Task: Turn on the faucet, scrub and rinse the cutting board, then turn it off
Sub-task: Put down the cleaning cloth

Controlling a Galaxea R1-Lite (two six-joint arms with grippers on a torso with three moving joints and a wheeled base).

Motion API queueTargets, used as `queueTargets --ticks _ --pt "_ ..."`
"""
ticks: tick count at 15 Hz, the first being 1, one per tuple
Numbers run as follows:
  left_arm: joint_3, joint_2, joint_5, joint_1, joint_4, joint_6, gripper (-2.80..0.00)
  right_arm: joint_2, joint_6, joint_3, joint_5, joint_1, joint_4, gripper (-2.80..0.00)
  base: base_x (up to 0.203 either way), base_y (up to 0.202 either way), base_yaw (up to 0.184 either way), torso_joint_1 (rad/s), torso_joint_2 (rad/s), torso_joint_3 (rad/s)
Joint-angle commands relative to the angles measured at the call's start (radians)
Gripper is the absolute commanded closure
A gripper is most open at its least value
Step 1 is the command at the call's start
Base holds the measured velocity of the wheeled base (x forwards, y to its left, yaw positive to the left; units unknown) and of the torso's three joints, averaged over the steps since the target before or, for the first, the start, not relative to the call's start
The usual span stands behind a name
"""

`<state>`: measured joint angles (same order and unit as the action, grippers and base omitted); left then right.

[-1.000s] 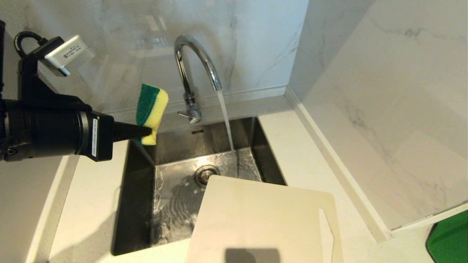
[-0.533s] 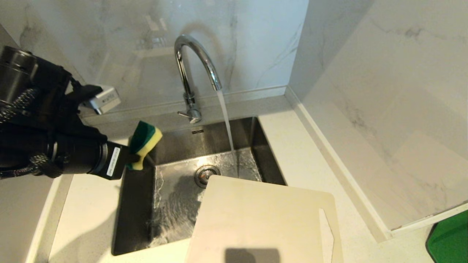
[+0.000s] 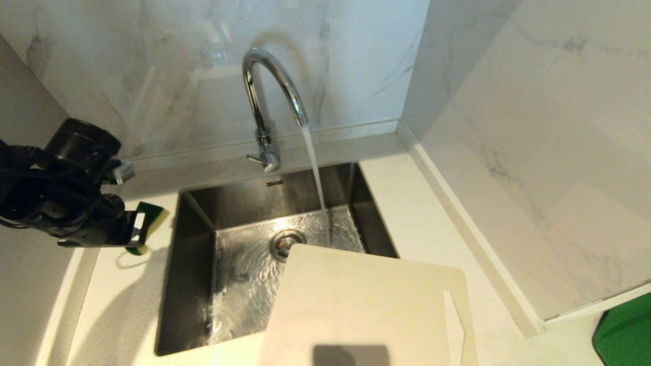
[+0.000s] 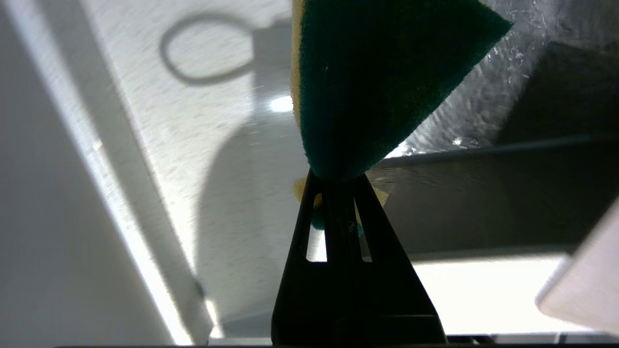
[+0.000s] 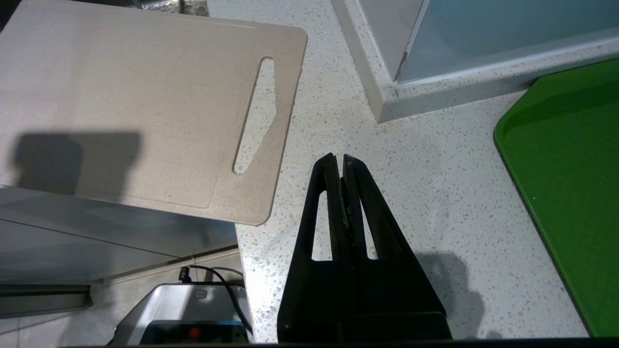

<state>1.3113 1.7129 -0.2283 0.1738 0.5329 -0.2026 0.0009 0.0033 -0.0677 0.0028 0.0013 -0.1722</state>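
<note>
Pinching the sponge [image 4: 367, 82] tight, the left gripper [image 4: 338, 183] hangs left of the sink [image 3: 193, 284], probably to set it down, right gripper [image 5: 338, 162] parked closed.

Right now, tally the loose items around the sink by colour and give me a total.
Cream-white: 1, the cutting board
Green-and-yellow: 1, the sponge, pinched in the left gripper
Green: 1, the tray
Total: 3
</note>
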Motion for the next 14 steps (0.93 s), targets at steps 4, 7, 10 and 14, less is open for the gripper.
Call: queueTargets --ticks 4,7,10,14 --pt "-0.012 0.125 0.098 -0.304 0.009 -0.006 0.00 0.001 0.000 0.000 0.000 0.000 -0.001 0.00 0.000 0.000 0.000 0.000 0.00 0.000" --pt "-0.004 0.191 0.134 -0.375 -0.020 -0.006 0.00 0.001 0.000 -0.001 0.000 0.000 -0.001 0.00 0.000 0.000 0.000 0.000 0.00 0.000" --pt "0.029 0.237 0.141 -0.382 -0.038 -0.006 0.00 0.001 0.000 0.000 0.000 0.000 -0.001 0.00 0.000 0.000 0.000 0.000 0.00 0.000" --pt "0.032 0.259 0.178 -0.379 -0.052 -0.005 -2.80 0.001 0.000 0.000 0.000 0.000 -0.001 0.00 0.000 0.000 0.000 0.000 0.00 0.000"
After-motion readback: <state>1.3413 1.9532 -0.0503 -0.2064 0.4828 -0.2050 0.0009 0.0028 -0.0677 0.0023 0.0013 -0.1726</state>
